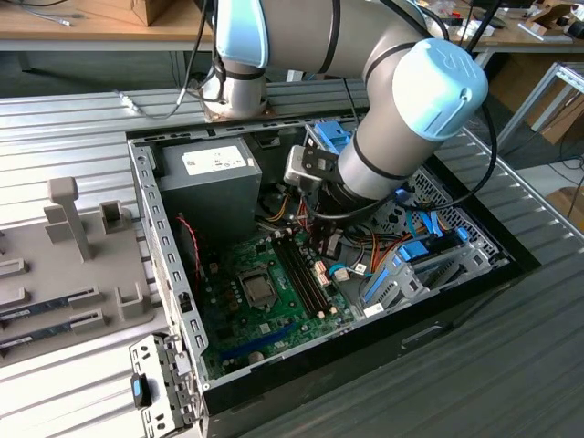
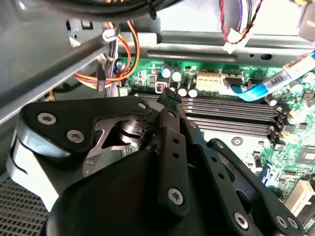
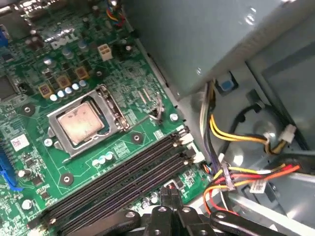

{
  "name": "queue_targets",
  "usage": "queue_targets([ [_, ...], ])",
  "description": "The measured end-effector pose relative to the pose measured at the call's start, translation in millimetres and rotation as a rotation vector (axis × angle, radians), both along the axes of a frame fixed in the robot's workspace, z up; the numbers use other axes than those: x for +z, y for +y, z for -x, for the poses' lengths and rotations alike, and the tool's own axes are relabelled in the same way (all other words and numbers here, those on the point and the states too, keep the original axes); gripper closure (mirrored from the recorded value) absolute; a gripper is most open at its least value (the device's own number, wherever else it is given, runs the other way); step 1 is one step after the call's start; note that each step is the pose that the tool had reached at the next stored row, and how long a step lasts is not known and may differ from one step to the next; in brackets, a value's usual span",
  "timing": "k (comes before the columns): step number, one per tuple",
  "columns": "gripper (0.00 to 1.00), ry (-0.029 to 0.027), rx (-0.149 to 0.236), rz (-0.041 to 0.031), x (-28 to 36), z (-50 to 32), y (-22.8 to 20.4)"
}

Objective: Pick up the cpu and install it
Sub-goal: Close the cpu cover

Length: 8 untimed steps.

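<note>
Lying open on grey slatted table (image 1: 55, 128), computer case (image 1: 511, 251), cpu (image 3: 78, 122) socketed

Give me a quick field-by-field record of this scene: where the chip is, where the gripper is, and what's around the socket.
cpu: small square silver-topped chip lying inside the metal-framed socket on the green motherboard
gripper: black-fingered gripper, jaws shut and empty, above the long black memory slots
power supply: grey metal box at the case's rear corner
cables: yellow, orange and red bundle beside the slots

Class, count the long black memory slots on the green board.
4 memory slots, side by side, running alongside the chip socket; the gripper may hide more.
</note>
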<state>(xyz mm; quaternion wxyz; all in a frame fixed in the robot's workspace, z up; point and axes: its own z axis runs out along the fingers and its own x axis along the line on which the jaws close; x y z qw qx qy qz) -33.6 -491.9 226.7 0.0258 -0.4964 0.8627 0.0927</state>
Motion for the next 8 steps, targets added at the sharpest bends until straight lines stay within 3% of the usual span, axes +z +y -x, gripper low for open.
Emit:
queue_targets([
  [4, 0.89, -0.0019, 0.0, -0.0001, 0.0, 13.7, -1.8],
  [8, 0.89, -0.0056, 0.0, -0.0011, -0.2, 37.7, -6.0],
])
